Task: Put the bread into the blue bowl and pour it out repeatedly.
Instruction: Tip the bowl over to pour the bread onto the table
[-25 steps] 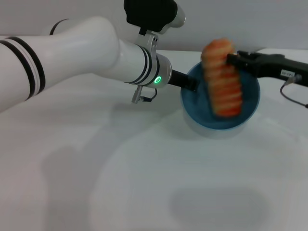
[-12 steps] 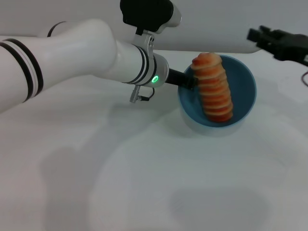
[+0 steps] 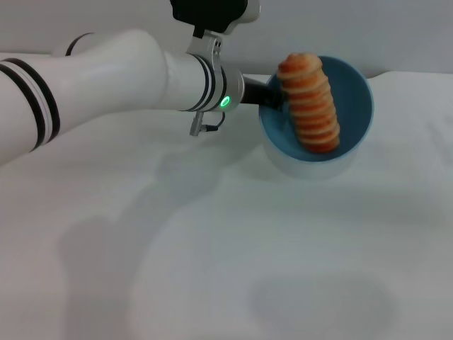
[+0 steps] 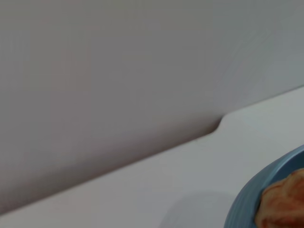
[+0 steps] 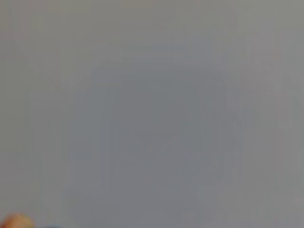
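Bread (image 3: 309,104) in blue bowl (image 3: 354,92), beside left tool (image 3: 272,100) on rim.

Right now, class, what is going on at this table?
The left gripper is clamped on the rim of the blue bowl, holding it tilted so the opening shows. The bread lies inside, one end poking over the rim. The bowl hangs above the white table. The right gripper is out of sight.
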You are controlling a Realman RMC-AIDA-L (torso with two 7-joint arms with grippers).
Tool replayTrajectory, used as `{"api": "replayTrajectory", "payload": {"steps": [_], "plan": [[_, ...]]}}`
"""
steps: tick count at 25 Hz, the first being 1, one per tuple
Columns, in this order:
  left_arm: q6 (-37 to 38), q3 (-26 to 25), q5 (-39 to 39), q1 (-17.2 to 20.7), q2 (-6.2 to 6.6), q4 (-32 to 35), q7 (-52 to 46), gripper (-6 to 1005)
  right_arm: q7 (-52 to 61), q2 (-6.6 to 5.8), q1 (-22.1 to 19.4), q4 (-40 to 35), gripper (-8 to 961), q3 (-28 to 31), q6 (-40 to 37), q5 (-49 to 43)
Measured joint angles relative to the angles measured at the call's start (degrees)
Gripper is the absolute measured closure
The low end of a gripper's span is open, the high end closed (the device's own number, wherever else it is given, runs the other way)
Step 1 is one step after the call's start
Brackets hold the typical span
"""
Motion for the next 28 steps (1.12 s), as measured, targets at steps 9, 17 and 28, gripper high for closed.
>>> {"api": "replayTrajectory", "payload": {"steps": [9, 17, 28], "plan": [[-12.4, 6.4, 0.3, -0.2, -0.23, 0.0, 2.9, 1000, -25.0, 0.02, -3.3, 16.4, 516, 3.8, -0.9, 18.3], [-16.9, 12.7, -0.7, -0.1, -0.62, 1.6, 2.3, 1000, -36.8, 0.17, -4.1, 26.8, 510, 4.0, -10.7, 29.2], [-25.8, 23.9, -3.1, 1.8, -0.65, 4.7, 2.2, 999, -39.4, 0.27, -4.1, 31.2, 501, 4.0, -16.3, 37.7]]}}
